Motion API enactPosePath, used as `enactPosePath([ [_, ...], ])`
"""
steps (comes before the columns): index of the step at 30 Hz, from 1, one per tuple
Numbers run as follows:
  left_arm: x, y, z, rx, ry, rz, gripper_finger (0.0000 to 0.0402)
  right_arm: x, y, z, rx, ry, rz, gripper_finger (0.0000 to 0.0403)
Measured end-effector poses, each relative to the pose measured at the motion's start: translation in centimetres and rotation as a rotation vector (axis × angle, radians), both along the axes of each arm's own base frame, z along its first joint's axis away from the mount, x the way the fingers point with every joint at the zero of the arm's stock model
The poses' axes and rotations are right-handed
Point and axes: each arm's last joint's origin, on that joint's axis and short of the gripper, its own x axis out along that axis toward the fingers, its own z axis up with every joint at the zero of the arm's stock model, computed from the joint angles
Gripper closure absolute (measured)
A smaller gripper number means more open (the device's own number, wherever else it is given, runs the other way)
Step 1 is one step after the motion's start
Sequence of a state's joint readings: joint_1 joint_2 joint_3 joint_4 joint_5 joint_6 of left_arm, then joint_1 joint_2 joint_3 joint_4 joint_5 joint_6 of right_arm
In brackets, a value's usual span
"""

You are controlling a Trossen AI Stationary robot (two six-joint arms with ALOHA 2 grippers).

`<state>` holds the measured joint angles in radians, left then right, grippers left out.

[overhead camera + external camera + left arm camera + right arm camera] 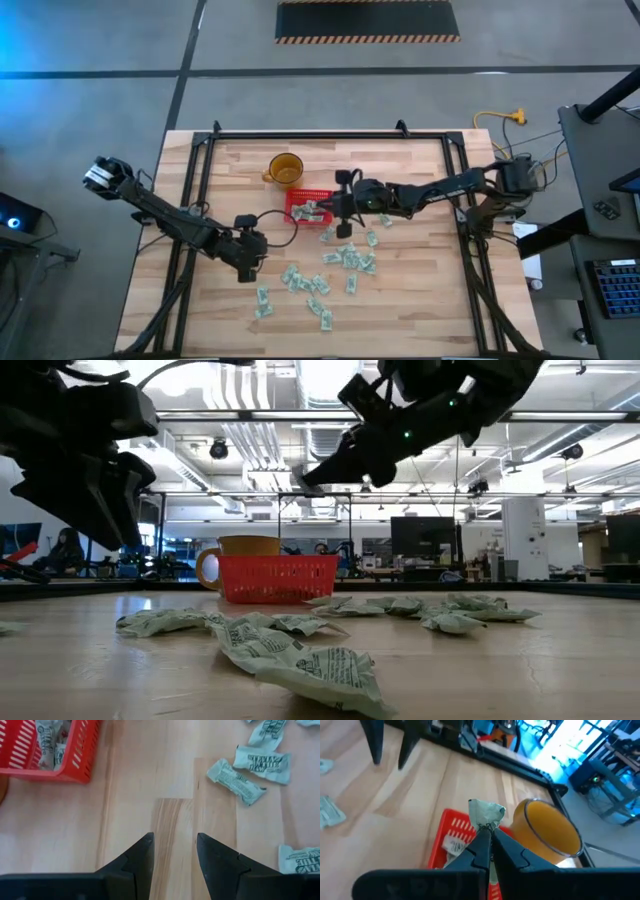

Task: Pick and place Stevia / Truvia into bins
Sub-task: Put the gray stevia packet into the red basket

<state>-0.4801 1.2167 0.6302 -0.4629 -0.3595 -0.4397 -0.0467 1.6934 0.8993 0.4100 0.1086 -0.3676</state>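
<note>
A crumpled pale green and white paper sachet (pixel 320 672) lies closest in the low view, on the light butcher-block wooden table (pixel 420 310), with more flat sachets (pixel 345 260) scattered across the boards behind it and over the middle and front of the table. Farther back stands the small square red plastic basket with mesh-like sides (pixel 300 203), a few sachets already inside it; the amber-yellow translucent cup with a handle (pixel 285 168) stands just beside it. The right gripper (pixel 487 832) hangs above the basket, its fingers pressed together on one pale green sachet (pixel 487 812) that sticks up from the tips. The left gripper (pixel 174 847) hovers low over bare wood near the basket's corner, its two dark fingers apart with nothing between them; loose sachets lie near it. A black metal frame (pixel 330 133) borders the table. Beyond it the room is a wide workshop with grey concrete floor (pixel 100 40), a hazard-striped mat (pixel 367 20), ceiling pipes and lamps, desks and monitors
</note>
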Motion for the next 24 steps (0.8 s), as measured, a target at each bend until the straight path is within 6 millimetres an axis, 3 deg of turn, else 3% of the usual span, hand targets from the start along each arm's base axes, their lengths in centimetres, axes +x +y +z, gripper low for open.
enactPosePath([
  [14, 0.1, 0.0, 0.1, 0.001, -0.017, 0.004, 0.0269, 1.2, -1.7, -1.8, 0.138, 0.013, -0.038, 0.0387],
  [24, 0.4, -0.2, 0.3, -0.012, -0.055, 0.000, 0.0269, 1.0, -2.1, -2.3, 0.128, 0.053, -0.052, 0.0300],
])
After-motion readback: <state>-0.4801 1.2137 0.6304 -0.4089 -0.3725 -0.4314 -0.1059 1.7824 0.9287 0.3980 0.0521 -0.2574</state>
